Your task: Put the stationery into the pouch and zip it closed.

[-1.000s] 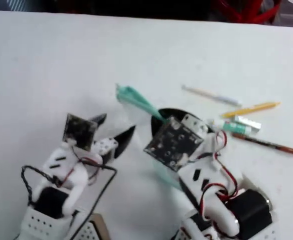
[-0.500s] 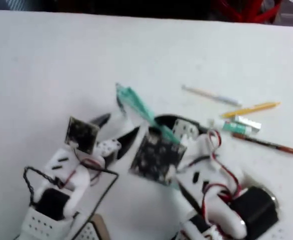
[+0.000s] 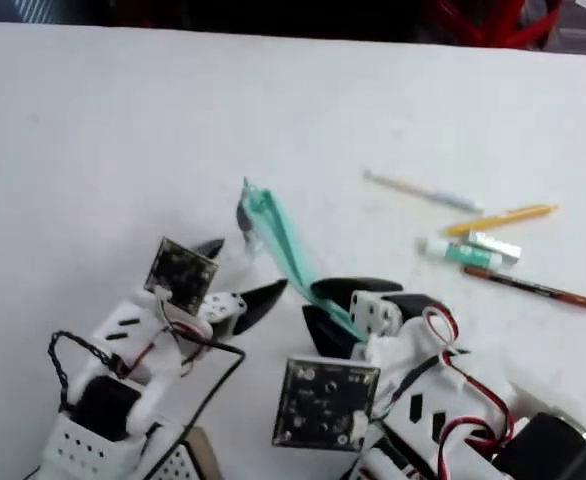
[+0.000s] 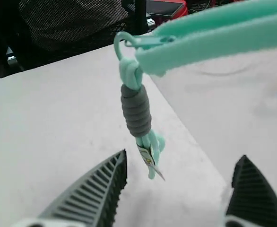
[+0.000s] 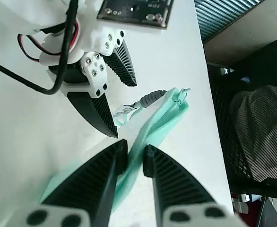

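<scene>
Mint-edged, see-through pouch (image 3: 278,235) is tilted up off the table (image 3: 123,120), grey-wrapped zip pull (image 4: 136,109) dangling. My right gripper (image 5: 134,146) pinches its edge; my left gripper (image 4: 183,158), spread wide, hovers beside the pull.

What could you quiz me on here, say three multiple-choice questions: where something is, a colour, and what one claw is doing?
1. Where does the stationery lie?
A) inside the pouch
B) on the table, apart from the pouch
C) in a gripper

2. What colour is the pouch's zip edge?
A) red
B) mint green
C) black

3. How is the left gripper?
A) open, near the zip pull
B) shut on a pen
C) shut on the pouch

Answers:
1. B, the pens lie loose on the white table.
2. B, the edge shows mint green in every view.
3. A, its fingers stand wide apart with the pull hanging ahead of them.
</scene>
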`<state>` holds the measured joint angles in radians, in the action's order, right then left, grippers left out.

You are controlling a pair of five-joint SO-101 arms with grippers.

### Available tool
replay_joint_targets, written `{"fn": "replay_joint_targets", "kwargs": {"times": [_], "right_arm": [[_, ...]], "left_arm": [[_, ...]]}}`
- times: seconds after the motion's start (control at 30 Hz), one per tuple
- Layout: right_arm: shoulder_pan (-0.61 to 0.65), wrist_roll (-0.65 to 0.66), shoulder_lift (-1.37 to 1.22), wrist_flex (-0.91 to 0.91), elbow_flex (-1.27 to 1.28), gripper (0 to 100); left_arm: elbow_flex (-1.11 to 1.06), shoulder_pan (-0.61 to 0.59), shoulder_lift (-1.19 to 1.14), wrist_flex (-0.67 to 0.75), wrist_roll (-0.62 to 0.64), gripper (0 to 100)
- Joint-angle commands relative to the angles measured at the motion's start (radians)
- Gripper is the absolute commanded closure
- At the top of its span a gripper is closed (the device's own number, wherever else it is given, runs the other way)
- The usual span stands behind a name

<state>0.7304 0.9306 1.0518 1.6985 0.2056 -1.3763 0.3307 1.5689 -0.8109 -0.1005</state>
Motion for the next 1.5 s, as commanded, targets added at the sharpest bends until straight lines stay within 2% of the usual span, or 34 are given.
{"fn": "replay_joint_targets", "kwargs": {"times": [0.0, 0.13, 0.23, 0.4, 0.57, 0.73, 0.87, 0.97, 1.1, 1.3, 1.47], "right_arm": [[0.015, 0.052, 0.024, 0.019, 0.077, 98.1], [-0.082, 0.141, 0.061, 0.019, 0.112, 98.1], [-0.179, 0.221, 0.065, 0.019, 0.13, 98.1], [-0.225, 0.276, 0.074, 0.019, 0.187, 98.0], [-0.225, 0.304, 0.074, 0.022, 0.189, 98.0], [-0.228, 0.387, 0.074, 0.022, 0.189, 98.1], [-0.226, 0.446, 0.074, 0.024, 0.19, 98.1], [-0.226, 0.465, 0.076, 0.024, 0.189, 98.1], [-0.222, 0.465, 0.076, 0.024, 0.187, 98.1], [-0.117, 0.457, 0.076, 0.024, 0.189, 98.1], [-0.102, 0.457, 0.076, 0.024, 0.192, 98.1]], "left_arm": [[0.078, -0.061, 0.008, -0.011, -0.008, 65], [0.092, -0.093, 0.008, -0.011, -0.032, 65], [0.091, -0.07, 0.03, -0.032, -0.172, 64], [0.083, 0.108, 0.179, -0.106, -0.33, 63], [0.084, 0.226, 0.262, -0.137, -0.336, 63], [0.035, 0.223, 0.257, -0.12, -0.334, 63], [-0.04, 0.216, 0.257, -0.044, -0.333, 63], [-0.086, 0.142, 0.254, 0.04, -0.336, 63], [-0.115, 0.021, 0.254, 0.055, -0.333, 63], [-0.12, 0.045, 0.249, 0.118, -0.336, 63], [-0.118, 0.124, 0.249, 0.103, -0.336, 63]]}}
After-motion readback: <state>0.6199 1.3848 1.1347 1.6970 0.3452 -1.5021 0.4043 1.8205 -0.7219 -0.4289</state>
